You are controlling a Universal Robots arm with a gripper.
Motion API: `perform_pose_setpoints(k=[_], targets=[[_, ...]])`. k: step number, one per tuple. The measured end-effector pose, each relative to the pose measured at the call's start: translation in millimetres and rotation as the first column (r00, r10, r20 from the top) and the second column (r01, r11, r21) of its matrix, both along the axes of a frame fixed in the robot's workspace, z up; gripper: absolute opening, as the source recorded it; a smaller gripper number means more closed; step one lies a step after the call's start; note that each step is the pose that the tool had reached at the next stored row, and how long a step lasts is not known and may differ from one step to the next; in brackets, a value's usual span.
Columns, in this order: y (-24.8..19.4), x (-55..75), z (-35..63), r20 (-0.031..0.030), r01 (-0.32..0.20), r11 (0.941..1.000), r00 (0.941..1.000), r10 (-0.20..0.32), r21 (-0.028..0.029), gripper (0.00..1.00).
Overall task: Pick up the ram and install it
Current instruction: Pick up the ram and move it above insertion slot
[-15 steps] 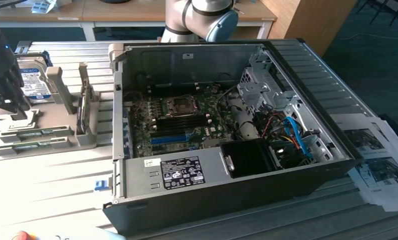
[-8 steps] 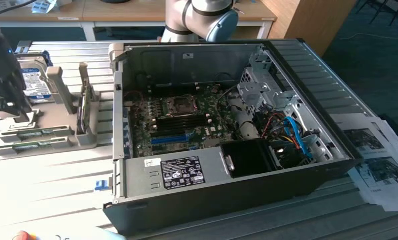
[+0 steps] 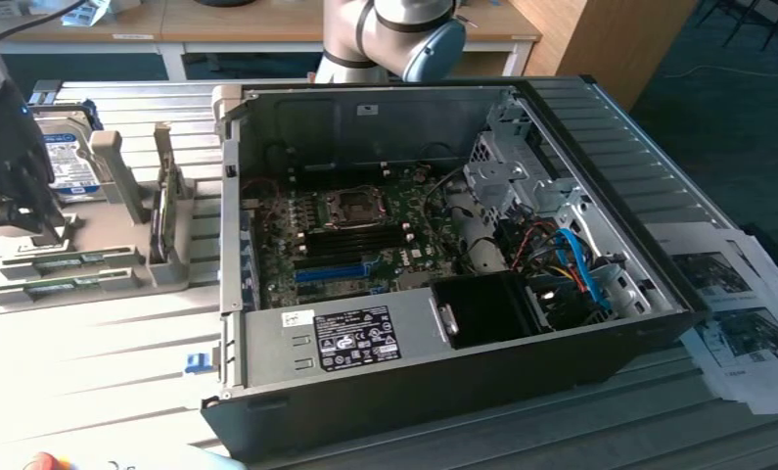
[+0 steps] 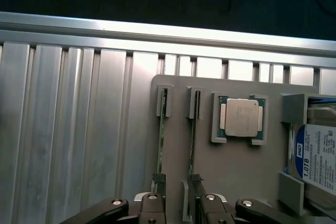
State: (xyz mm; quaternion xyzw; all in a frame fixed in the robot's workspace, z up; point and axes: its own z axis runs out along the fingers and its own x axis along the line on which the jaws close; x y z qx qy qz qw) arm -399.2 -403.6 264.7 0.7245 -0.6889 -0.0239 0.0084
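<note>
A: What's on the table [image 3: 102, 392]?

B: In the exterior view the case [image 3: 493, 392] lies open mid-table, with the holder [image 3: 108, 225] at its nine o'clock. The holder carries the drive [image 4: 317, 156], two ram [image 4: 193, 140] sticks on edge in slots, and the processor [image 4: 241, 119].

A: And the fingers [image 4: 153, 209]?

B: They're partly open and empty over the sticks' near ends. I can't tell which stick they're aimed at. I'd centre on one, stay parallel to its faces and clear its neighbour.

A: Any writing?

B: The drive's label reads "WD" and "1.0TB". The case sticker [image 3: 353, 338] is illegible.
</note>
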Motion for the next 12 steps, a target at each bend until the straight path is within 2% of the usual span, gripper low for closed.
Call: perform_pose_setpoints(k=[12], targets=[[0.0,0.0,-12.9,0.0000,0.000,1.0000,1.0000,0.000,0.0000,0.31]])
